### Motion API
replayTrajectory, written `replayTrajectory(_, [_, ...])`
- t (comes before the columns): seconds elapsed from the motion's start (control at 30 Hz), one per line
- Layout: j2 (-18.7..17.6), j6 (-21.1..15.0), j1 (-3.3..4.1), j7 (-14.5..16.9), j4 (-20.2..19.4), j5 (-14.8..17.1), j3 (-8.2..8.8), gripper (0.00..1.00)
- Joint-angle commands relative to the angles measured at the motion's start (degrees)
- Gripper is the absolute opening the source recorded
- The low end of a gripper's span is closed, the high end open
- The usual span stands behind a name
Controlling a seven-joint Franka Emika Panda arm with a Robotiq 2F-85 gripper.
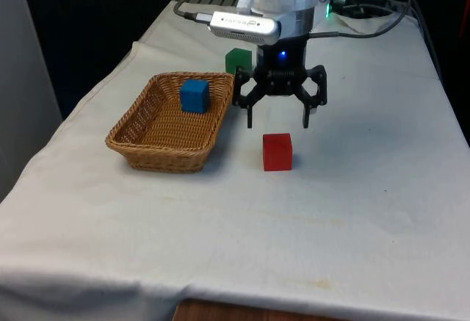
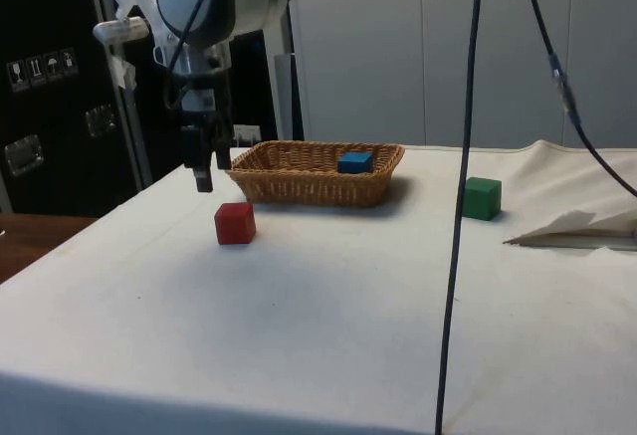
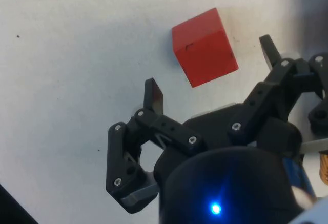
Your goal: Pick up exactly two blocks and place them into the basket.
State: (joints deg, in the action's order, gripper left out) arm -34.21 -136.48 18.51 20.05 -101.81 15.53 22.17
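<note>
A red block (image 1: 277, 151) (image 2: 235, 223) (image 3: 204, 47) rests on the white cloth beside the wicker basket (image 1: 139, 139) (image 2: 299, 184). Inside the basket lies a blue block (image 1: 194, 95) (image 2: 355, 162). A green block (image 1: 238, 61) (image 2: 482, 198) stands on the cloth behind the basket's far corner. My gripper (image 1: 278, 123) (image 2: 206, 174) (image 3: 211, 72) hangs open a little above the red block, nothing between its fingers.
The basket's near wall sits close to the gripper on the front view's left. A cable (image 2: 464, 156) hangs down in the side view. Folded cloth (image 2: 577, 226) lies at the table's far end. Open cloth stretches toward the front edge.
</note>
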Motion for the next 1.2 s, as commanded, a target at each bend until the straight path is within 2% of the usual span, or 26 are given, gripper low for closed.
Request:
replayTrajectory(0.0, [-0.29, 0.4, -0.57, 0.74, 0.34, 0.92, -0.74, 1.0])
replayTrajectory(0.13, [-1.09, 0.29, -0.74, 2.41, 0.23, 2.86, -1.15, 1.0])
replayTrajectory(0.17, [-0.97, 0.17, -0.06, 1.6, 0.0, 2.06, -0.29, 1.0])
replayTrajectory(0.2, [-1.26, 0.29, -0.74, 2.86, 0.23, 3.38, -1.09, 1.0])
replayTrajectory(0.37, [-2.52, 0.0, -0.57, 5.33, 0.0, 5.61, -1.09, 1.0])
replayTrajectory(0.43, [-2.92, 0.0, -0.52, 5.9, 0.0, 5.96, -1.03, 1.0])
replayTrajectory(0.47, [-2.86, 0.17, -0.11, 5.33, 0.0, 5.5, -0.52, 1.0])
replayTrajectory(0.5, [-3.09, -0.11, -0.52, 6.13, -0.06, 6.13, -1.09, 1.0])
replayTrajectory(0.73, [-4.41, -0.4, -0.63, 7.22, -0.11, 6.59, -1.78, 1.0])
replayTrajectory(0.77, [-4.35, 0.06, -0.17, 6.53, -0.23, 5.84, -1.15, 1.0])
replayTrajectory(0.8, [-4.58, -0.4, -0.69, 7.39, -0.11, 6.7, -1.95, 1.0])
replayTrajectory(1.03, [-5.96, -0.34, -0.69, 9.34, 0.23, 8.88, -2.41, 1.0])
replayTrajectory(1.07, [-5.56, 0.0, -0.17, 8.65, -0.06, 8.08, -1.66, 1.0])
replayTrajectory(1.1, [-6.13, -0.34, -0.74, 9.51, 0.29, 9.11, -2.46, 1.0])
replayTrajectory(1.17, [-6.53, -0.4, -0.74, 10.03, 0.4, 9.68, -2.58, 1.0])
